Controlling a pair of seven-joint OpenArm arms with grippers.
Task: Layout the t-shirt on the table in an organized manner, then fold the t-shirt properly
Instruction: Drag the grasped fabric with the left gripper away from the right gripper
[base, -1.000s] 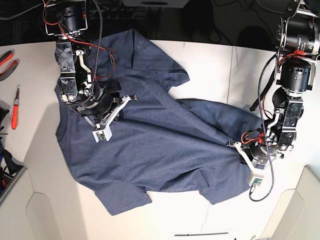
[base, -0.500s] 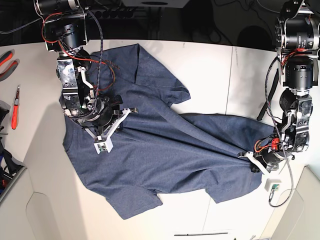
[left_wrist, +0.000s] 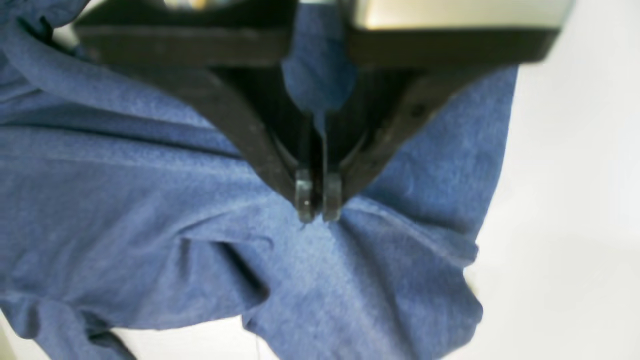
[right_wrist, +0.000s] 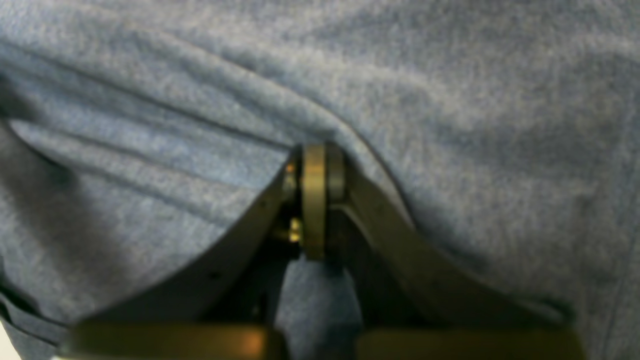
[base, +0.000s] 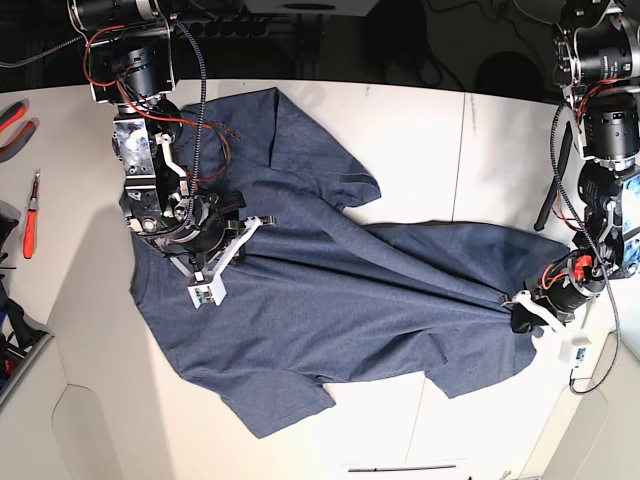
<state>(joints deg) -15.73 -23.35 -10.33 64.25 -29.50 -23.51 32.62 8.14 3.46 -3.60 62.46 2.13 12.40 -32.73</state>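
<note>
The dark navy t-shirt (base: 330, 300) lies spread across the off-white table (base: 420, 130), plain side up, with folds drawn tight between my two grippers. My right gripper (base: 238, 228) is shut on fabric near the shirt's upper left; in the right wrist view its tips (right_wrist: 314, 170) pinch a ridge of the t-shirt (right_wrist: 450, 125). Near the shirt's right edge my left gripper (base: 518, 316) is also shut. In the left wrist view its closed tips (left_wrist: 318, 202) bite the t-shirt (left_wrist: 150, 200), and bare table (left_wrist: 575, 200) shows beside it.
Red-handled pliers (base: 10, 120) and a red screwdriver (base: 30, 215) lie at the table's left edge. A thin dark seam (base: 465, 150) crosses the table on the right. Cables and dark gear line the back edge. The table's front corners are cut away.
My left gripper has pulled its edge of the shirt rightward and slightly toward the front, stretching the fabric. The shirt body shifted right with it. The right gripper barely moved.
</note>
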